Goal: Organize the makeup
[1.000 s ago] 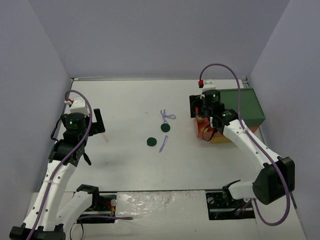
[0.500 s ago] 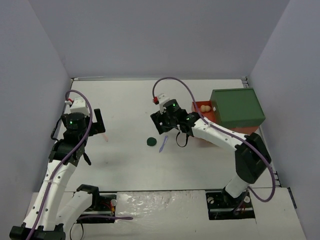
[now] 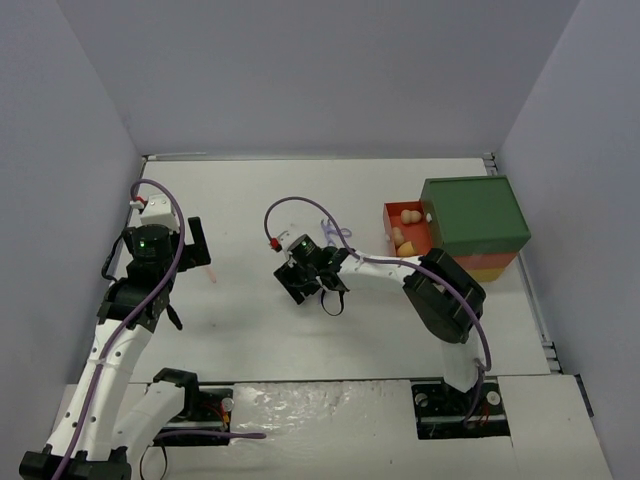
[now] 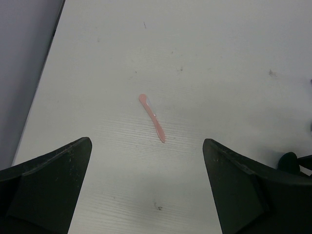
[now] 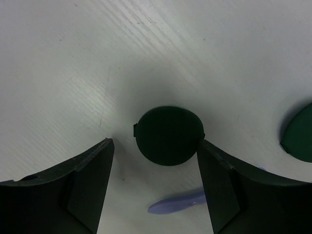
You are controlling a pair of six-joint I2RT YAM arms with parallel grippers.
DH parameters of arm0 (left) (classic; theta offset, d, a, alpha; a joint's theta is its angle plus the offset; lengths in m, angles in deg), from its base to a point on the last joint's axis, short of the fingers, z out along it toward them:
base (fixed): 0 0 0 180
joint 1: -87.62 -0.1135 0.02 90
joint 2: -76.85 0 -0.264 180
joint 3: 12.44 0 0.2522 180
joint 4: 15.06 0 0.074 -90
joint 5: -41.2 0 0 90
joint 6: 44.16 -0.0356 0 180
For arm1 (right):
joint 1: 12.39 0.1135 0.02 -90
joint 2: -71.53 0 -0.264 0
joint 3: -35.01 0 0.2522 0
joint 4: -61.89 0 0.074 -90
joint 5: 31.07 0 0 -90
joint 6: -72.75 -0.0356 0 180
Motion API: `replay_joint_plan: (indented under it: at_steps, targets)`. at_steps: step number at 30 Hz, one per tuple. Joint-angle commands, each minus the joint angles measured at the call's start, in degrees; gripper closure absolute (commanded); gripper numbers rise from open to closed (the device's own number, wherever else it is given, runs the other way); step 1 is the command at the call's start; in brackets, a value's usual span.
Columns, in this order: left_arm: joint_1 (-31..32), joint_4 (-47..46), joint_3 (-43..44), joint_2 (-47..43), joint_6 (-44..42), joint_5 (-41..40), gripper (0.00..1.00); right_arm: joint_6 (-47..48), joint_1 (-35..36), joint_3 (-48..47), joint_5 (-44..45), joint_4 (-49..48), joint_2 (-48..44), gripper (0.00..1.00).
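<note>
Below, the right claw (image 5: pixel 155 142) gapes around a green disc (image 5: pixel 168 135), a lilac tool (image 5: pixel 178 204) seemingly just beside.

Top view: the right gripper (image 3: pixel 301 282) masks the table (image 3: pixel 400 335) directly beneath it. The pink stick (image 3: pixel 211 275) is too small to resolve in detail. Right wrist view: a dark green disc (image 5: pixel 300 132) is cut by the right edge; the lilac tool (image 5: pixel 178 204) passes behind one finger. Left wrist view: a dark shape (image 4: pixel 291 161), possibly arm hardware, is cut by the right edge.
</note>
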State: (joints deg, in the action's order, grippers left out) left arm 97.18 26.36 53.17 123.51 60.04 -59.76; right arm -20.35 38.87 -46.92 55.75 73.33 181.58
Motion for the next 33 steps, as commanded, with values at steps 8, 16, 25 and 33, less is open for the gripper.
replay_joint_plan:
  at_steps: [8, 16, 25, 33]
  targets:
    - [-0.4, -2.2, 3.3, -0.4, 0.8, -0.5, 0.03, -1.8, 1.1, -0.5, 5.6, -4.1, 2.8, 0.59]
    - [-0.5, -2.2, 3.3, -0.3, 0.7, -0.5, 0.03, -1.2, 1.3, -0.1, 7.8, -4.0, -2.6, 0.92]
    - [-0.5, -2.2, 3.4, -0.1, 0.7, -0.4, 0.03, -0.2, -3.4, 0.9, 25.7, 3.9, -22.1, 0.93]
    - [-0.5, -2.3, 3.4, 0.4, 0.8, 0.0, 0.03, -3.0, -18.9, 6.4, 27.4, 9.2, -33.8, 0.92]
